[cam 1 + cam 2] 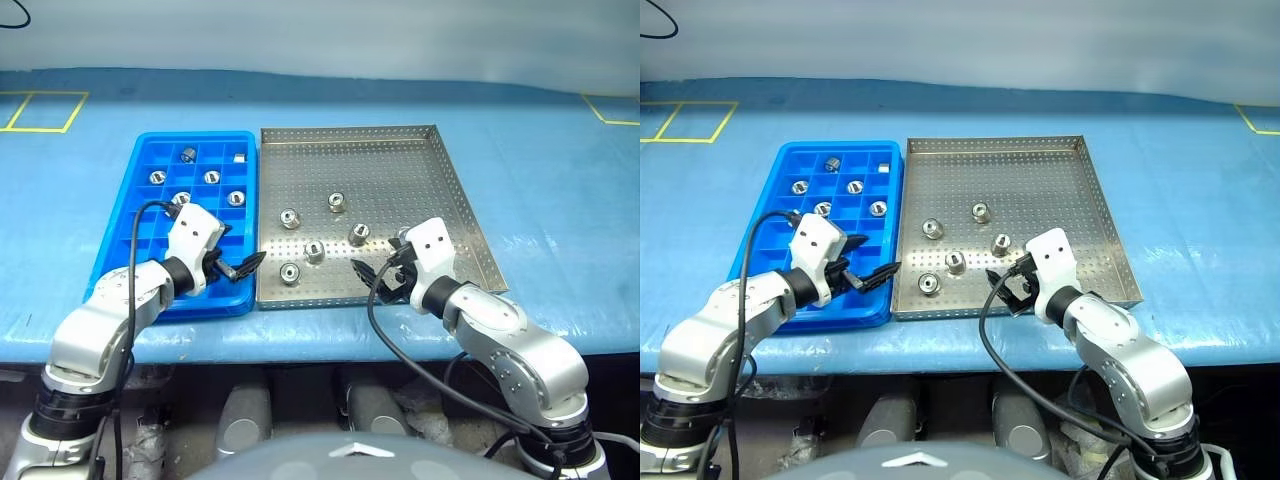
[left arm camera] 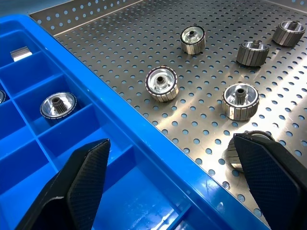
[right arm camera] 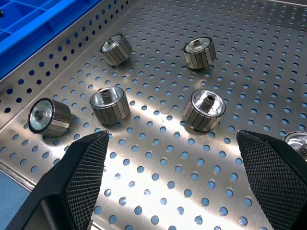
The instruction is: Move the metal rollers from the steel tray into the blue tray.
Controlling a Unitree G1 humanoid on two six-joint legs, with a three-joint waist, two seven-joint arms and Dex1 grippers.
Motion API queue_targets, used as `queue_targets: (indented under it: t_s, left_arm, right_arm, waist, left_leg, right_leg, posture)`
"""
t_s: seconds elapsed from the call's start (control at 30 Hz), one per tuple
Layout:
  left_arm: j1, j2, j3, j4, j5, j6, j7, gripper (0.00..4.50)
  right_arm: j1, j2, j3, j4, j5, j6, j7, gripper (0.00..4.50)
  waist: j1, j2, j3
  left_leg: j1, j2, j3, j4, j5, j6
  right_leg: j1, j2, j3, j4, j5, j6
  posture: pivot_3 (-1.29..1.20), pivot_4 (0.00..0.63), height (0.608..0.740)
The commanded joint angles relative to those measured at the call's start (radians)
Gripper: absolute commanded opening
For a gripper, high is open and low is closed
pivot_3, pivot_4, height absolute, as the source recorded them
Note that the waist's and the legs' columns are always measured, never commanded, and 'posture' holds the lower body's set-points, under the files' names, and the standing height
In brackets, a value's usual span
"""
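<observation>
Several metal rollers (image 1: pixel 314 251) lie scattered on the perforated floor of the steel tray (image 1: pixel 400 170); the right wrist view shows them close up, among them one roller (image 3: pixel 110 104). More rollers (image 1: pixel 212 177) sit in compartments of the blue tray (image 1: pixel 195 137), which stands against the steel tray's left side. My left gripper (image 1: pixel 243 267) is open and empty above the blue tray's near right corner, at the seam between the trays. My right gripper (image 1: pixel 368 278) is open and empty above the steel tray's near edge, just short of the rollers.
Both trays rest on a blue-covered table (image 1: pixel 560 200) with yellow tape marks (image 1: pixel 45 110) at its far corners. The table's front edge runs just below the trays. Black cables (image 1: pixel 385 330) hang from both wrists.
</observation>
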Motion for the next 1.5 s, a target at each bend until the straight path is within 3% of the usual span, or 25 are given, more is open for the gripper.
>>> queue_targets:
  t_s: [0.03,0.3,0.47,0.67,0.83,1.03,1.5]
  left_arm:
    - [-0.027,0.014,0.005,-0.013,0.008,-0.006,-0.014,4.5]
    - [-0.103,0.048,-0.008,0.025,0.013,-0.016,-0.069,4.5]
    - [-0.288,0.117,-0.097,0.161,0.044,-0.041,-0.206,4.5]
    - [-0.558,0.137,-0.263,0.469,0.153,-0.138,-0.417,4.5]
    - [-0.759,0.079,-0.378,0.738,0.26,-0.256,-0.56,4.5]
    - [-0.937,-0.053,-0.476,1.025,0.39,-0.39,-0.646,4.5]
    - [-0.995,-0.185,-0.547,1.331,0.606,-0.561,-0.699,4.5]
  right_arm:
    - [-0.001,0.009,-0.01,-0.046,0.004,-0.001,-0.002,4.49]
    - [-0.001,0.022,-0.004,-0.044,-0.002,-0.004,-0.005,4.49]
    - [-0.011,0.028,0.006,-0.031,-0.012,-0.01,-0.005,4.49]
    - [-0.005,0.041,0.012,-0.031,-0.03,-0.025,-0.014,4.49]
    - [0.01,0.057,0.009,-0.036,-0.041,-0.035,-0.026,4.49]
    - [0.022,0.083,0.009,-0.041,-0.057,-0.048,-0.04,4.49]
    - [0.06,0.122,-0.001,-0.06,-0.079,-0.062,-0.07,4.49]
  waist:
    - [0.0,0.0,0.0]
    - [0.0,0.0,0.0]
    - [0.002,0.0,0.0]
    - [-0.001,0.0,0.0]
    - [-0.005,0.0,0.0]
    - [-0.006,0.0,0.0]
    - [-0.046,0.0,0.001]
  left_leg:
    - [0.0,0.0,0.0,0.0,0.0,0.0]
    - [0.0,0.0,0.0,0.0,0.0,0.0]
    - [0.0,0.0,0.0,0.001,0.0,0.0]
    - [-0.001,-0.001,0.0,0.001,0.0,0.0]
    - [-0.001,-0.001,0.0,0.0,0.0,0.001]
    - [-0.003,-0.001,-0.001,0.001,-0.001,0.001]
    - [-0.003,-0.001,-0.001,0.002,-0.002,0.004]
  right_leg:
    - [0.0,0.0,0.0,0.0,0.0,0.0]
    - [0.0,0.0,0.0,0.0,0.0,0.0]
    - [0.0,0.0,0.0,0.0,0.0,0.0]
    - [0.0,0.0,0.0,0.0,0.0,0.0]
    - [-0.001,0.001,0.0,0.0,0.0,0.0]
    - [-0.001,0.001,0.0,0.0,0.0,0.0]
    - [-0.001,0.001,0.001,0.001,0.002,0.006]
  posture:
    - [0.06,0.15,0.74]
    - [0.06,0.15,0.74]
    - [0.06,0.15,0.74]
    - [0.03,0.15,0.74]
    - [0.01,0.15,0.74]
    - [-0.02,0.15,0.74]
    - [-0.07,0.15,0.74]
